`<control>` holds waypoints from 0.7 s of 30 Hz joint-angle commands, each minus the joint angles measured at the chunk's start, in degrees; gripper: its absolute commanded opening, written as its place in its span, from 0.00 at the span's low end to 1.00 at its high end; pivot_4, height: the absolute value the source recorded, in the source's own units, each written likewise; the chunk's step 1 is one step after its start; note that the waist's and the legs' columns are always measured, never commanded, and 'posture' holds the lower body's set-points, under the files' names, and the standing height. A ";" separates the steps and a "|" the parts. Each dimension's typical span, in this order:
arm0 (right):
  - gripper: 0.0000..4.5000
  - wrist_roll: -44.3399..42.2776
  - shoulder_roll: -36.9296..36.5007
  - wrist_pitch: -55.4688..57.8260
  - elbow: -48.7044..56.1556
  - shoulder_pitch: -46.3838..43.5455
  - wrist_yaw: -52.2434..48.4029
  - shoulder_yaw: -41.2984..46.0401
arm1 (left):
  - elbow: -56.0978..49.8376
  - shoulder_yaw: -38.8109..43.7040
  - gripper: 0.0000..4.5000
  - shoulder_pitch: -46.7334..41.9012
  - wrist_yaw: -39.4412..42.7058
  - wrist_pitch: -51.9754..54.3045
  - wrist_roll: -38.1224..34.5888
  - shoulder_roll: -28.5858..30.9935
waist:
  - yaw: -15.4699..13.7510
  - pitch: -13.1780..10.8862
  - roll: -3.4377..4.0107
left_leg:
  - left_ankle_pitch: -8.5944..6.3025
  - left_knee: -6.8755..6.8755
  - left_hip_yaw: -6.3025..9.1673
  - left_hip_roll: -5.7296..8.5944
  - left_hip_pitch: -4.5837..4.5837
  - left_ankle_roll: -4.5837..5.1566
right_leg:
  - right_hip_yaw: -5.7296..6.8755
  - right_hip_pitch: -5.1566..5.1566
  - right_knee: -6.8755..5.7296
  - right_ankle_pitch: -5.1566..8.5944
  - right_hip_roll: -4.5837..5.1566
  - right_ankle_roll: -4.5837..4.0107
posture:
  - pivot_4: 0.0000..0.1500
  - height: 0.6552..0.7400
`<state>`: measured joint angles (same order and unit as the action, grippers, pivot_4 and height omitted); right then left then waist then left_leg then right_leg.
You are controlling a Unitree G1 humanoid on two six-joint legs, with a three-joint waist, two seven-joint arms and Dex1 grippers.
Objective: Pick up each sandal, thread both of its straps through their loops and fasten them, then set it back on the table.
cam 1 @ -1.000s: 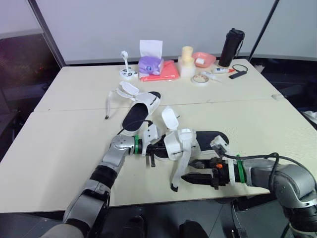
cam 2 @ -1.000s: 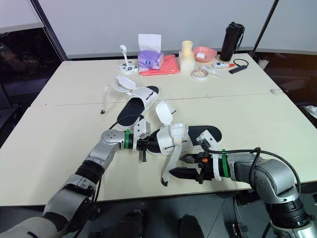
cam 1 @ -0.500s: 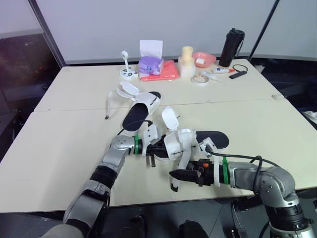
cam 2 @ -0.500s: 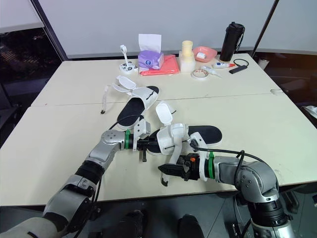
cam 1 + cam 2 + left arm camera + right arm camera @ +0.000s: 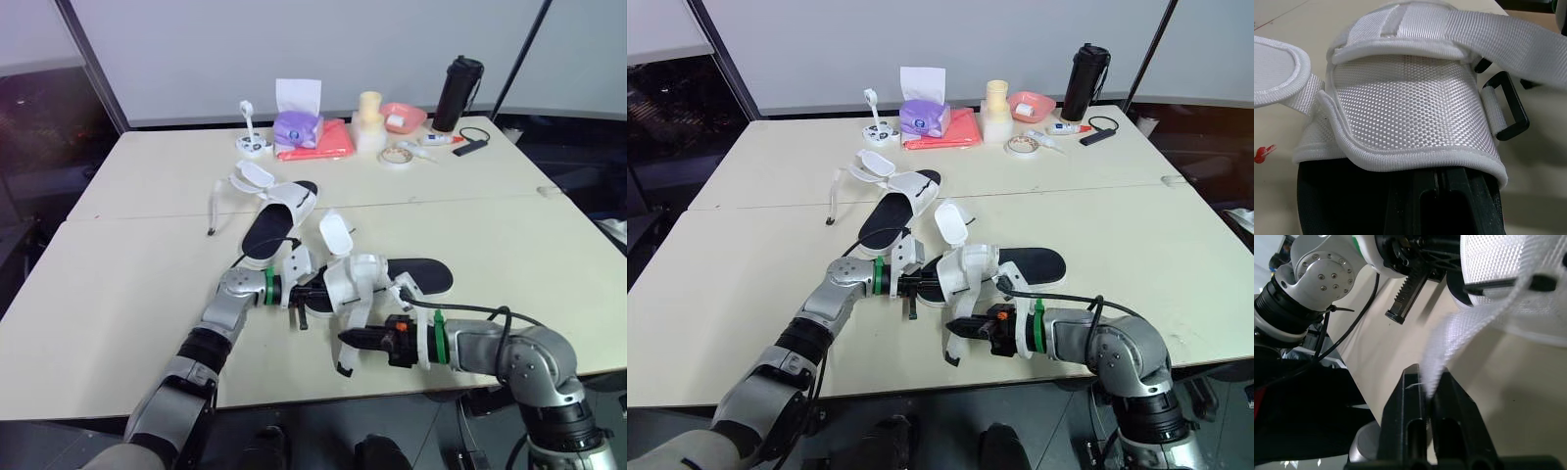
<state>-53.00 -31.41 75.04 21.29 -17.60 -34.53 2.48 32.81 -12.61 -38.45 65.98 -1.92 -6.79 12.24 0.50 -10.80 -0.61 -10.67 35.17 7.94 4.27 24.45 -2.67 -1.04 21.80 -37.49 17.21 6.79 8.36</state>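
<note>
The near sandal (image 5: 384, 277), black-soled with white mesh straps, lies at the table's front middle. My left gripper (image 5: 310, 294) is shut on its toe end; the left wrist view shows the white upper (image 5: 1410, 107) and a black loop (image 5: 1506, 112) close up. A long white strap (image 5: 355, 318) hangs from this sandal toward the front edge, and my right gripper (image 5: 347, 339) is shut on its lower part. In the right wrist view the strap (image 5: 1459, 338) runs down between the closed fingertips (image 5: 1413, 382). The second sandal (image 5: 279, 211) lies farther back, its straps loose.
Along the far edge stand a purple tissue box (image 5: 297, 127), a red cloth (image 5: 318, 142), cream cups (image 5: 369, 122), a pink bowl (image 5: 402, 116), a tape roll (image 5: 396, 157) and a black bottle (image 5: 458, 93). The table's front edge (image 5: 294, 397) runs just below my right gripper.
My right gripper has slid left along the front edge to the hanging strap and gone from open to shut on it. The left gripper and sandal have stayed put.
</note>
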 commanded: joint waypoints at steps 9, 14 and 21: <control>0.01 -0.50 -15.98 0.31 -8.75 -23.22 -16.13 -3.08 | 1.67 -2.41 0.00 0.44 0.56 -2.18 2.36 -0.16 | 0.07 -0.02 0.03 | 0.00 -0.03 -0.09 -0.01 0.01 0.00 | 0.12 -0.06 0.12 0.00 0.00 0.00 | 1.00 1.00; 0.01 9.97 -17.79 -8.59 -22.71 -33.22 -27.37 -13.85 | 2.68 -2.42 0.00 0.06 0.28 -3.21 2.65 -0.48 | 0.07 -0.02 0.03 | 0.00 -0.02 -0.11 0.01 0.01 0.00 | 0.12 -0.07 0.15 0.00 0.00 0.01 | 1.00 1.00; 0.01 21.40 -14.29 -17.79 -38.58 -42.95 -40.28 -23.69 | 2.89 -2.29 0.00 0.18 -0.19 -3.79 2.71 -0.57 | 0.07 -0.01 0.03 | 0.00 -0.03 -0.11 0.03 0.01 -0.01 | 0.12 -0.05 0.14 -0.01 0.00 0.01 | 1.00 1.00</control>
<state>-33.49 -45.82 59.40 -15.95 -58.22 -72.03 -20.86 34.72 -13.36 -38.81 66.28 -6.09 -5.60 12.17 0.58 -10.82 -0.58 -10.67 35.14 7.84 4.29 24.46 -2.68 -0.92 21.75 -37.36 17.21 6.80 8.37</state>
